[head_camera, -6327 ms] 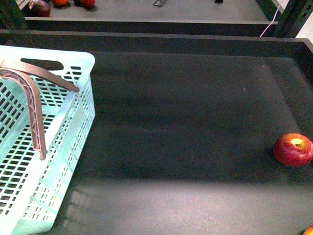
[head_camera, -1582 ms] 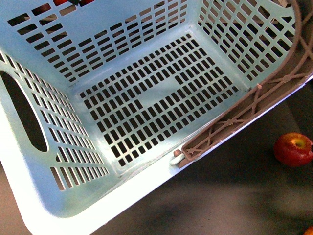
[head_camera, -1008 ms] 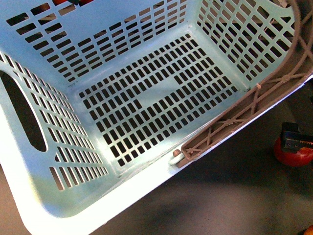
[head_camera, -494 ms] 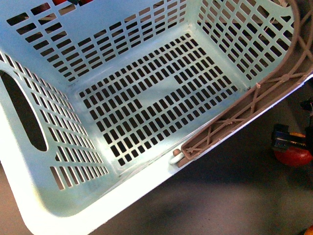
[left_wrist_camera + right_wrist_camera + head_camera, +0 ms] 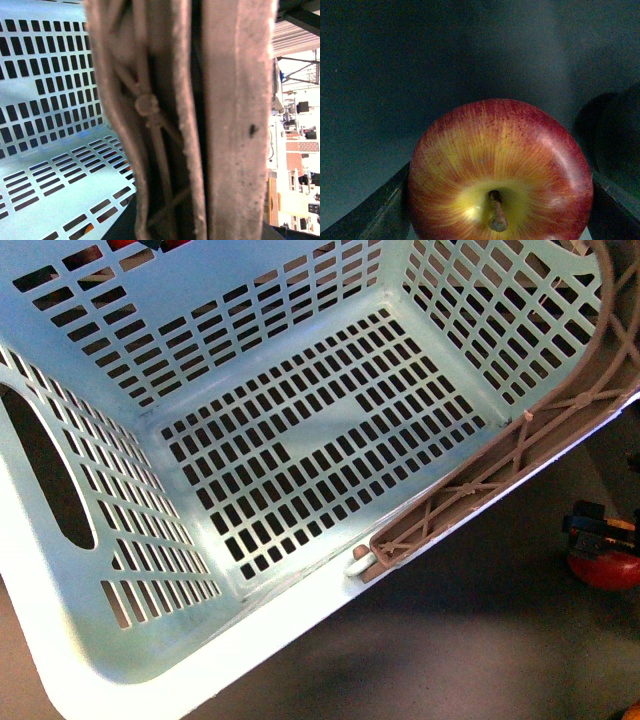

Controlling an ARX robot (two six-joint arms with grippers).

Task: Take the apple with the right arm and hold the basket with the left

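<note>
The pale aqua basket (image 5: pixel 290 450) fills most of the front view, tilted up with its slotted floor facing the camera; its brown latticed handle (image 5: pixel 500 465) runs along the right rim. In the left wrist view that handle (image 5: pixel 200 125) fills the frame where my left gripper is shut on it, fingers hidden. At the front view's right edge the red apple (image 5: pixel 606 568) sits on the dark table under my right gripper (image 5: pixel 600 530). The right wrist view shows the apple (image 5: pixel 500 170), stem up, held between the dark fingers (image 5: pixel 380 210).
The dark matte table (image 5: pixel 450 640) lies below and right of the basket. An orange fruit (image 5: pixel 632 712) peeks in at the bottom right corner. Red fruits (image 5: pixel 125 244) show through the basket's far slots at the top.
Earlier the basket stood at the left; it has since been lifted and tilted in front of the camera. Then my right gripper came down over the apple and shut on it.
</note>
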